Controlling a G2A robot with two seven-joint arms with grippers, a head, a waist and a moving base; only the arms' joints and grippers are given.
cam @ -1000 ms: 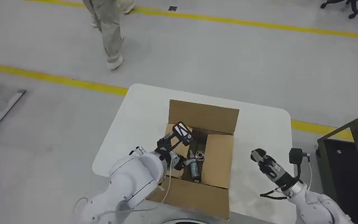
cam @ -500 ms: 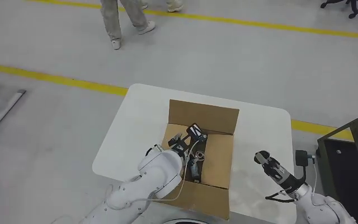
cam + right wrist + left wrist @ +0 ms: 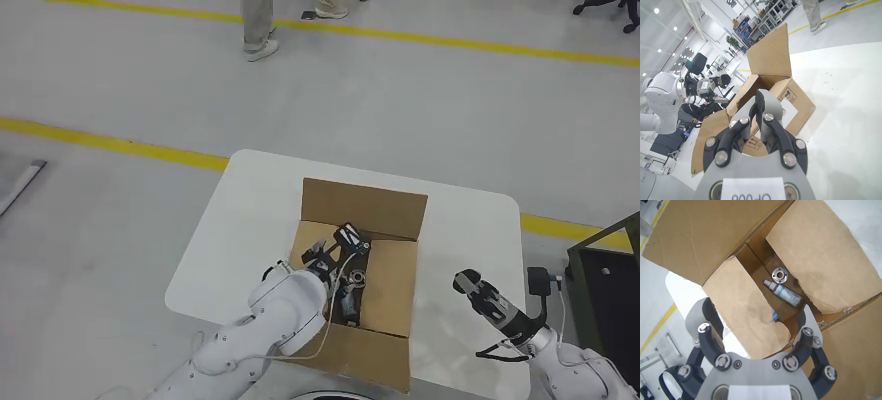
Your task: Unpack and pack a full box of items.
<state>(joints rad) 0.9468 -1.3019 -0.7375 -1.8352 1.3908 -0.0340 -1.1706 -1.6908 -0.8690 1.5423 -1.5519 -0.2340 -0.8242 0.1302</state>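
Now one bottle (image 3: 785,293), one ring (image 3: 780,275) lie boxed (left pincer (image 3: 756,305) spread, right pincer (image 3: 761,94) closed).

Matt cardboard box (image 3: 819,262) — shiny metal ring (image 3: 774,276)

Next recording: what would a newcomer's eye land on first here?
An open cardboard box stands on the white table, flaps up. The left gripper hangs open over its mouth, above a spray bottle and a metal ring lying on the box floor. The right gripper is shut, beside the box above the table.
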